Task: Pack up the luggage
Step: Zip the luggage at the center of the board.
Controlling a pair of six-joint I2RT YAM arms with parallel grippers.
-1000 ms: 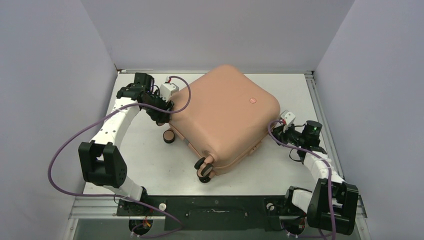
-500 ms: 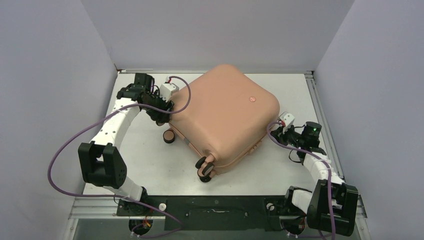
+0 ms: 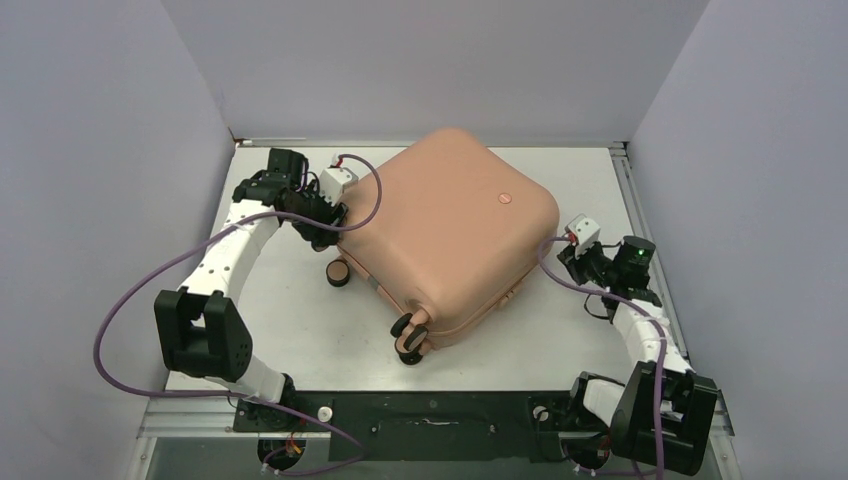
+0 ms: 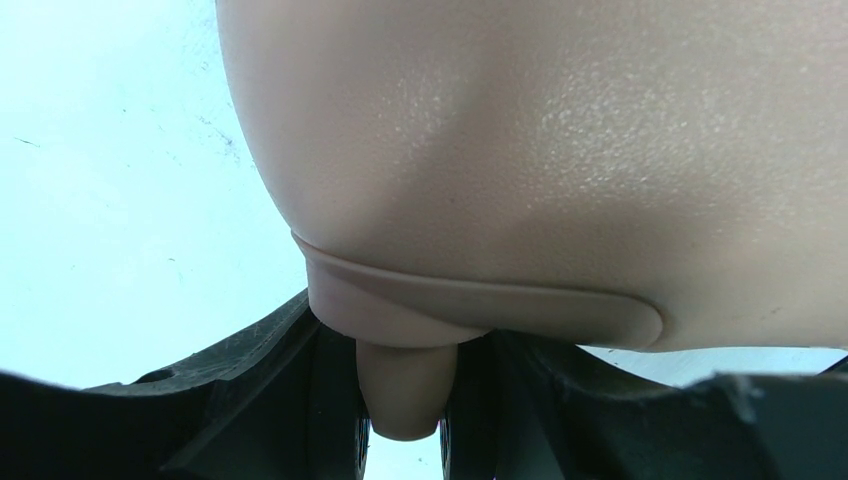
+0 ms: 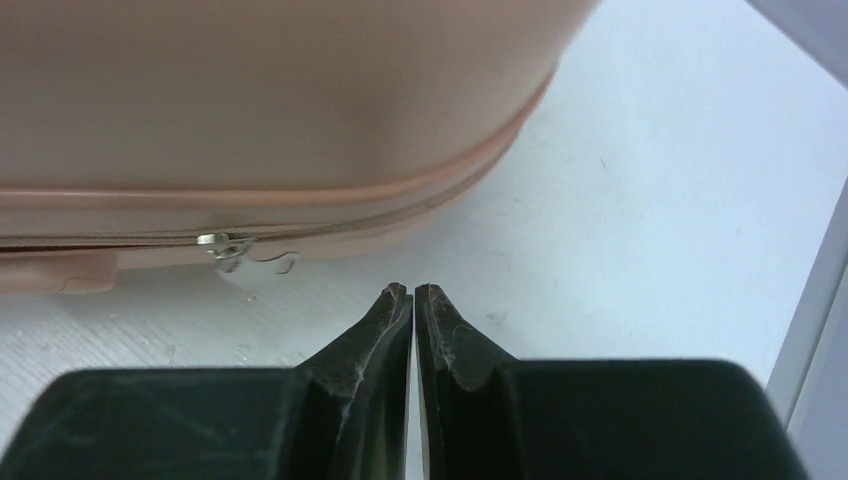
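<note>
Seen mid-table point(image 3: 300, 330): salmon-pink luggage point(image 3: 450, 235), shut, lying flat on one shell, turned diagonal, far corner twd the back wall. Wheels at the near-left edge: one pr at the near corner point(image 3: 408, 338), another further left point(image 3: 339, 272). On the top shell, small round dot point(image 3: 505, 200), too small to read any mark or brand. At the far-left side, L gripper point(image 3: 328, 232) clamped at mid width on a pink stub point(image 4: 405, 385) under a raised rim of the shell, black fingers point(image 4: 330, 400) pressed to both sides of it. At the right side, R gripper point(image 5: 413, 295) closed tight, tips touching, holding nothing, low over the table, just beside the zipped seam but apart from it. Nr those tips, metal zip pull point(image 5: 222, 245) on the seam, w/ no lettering legible. Along both arms, purple cable point(image 3: 120, 320).
</note>
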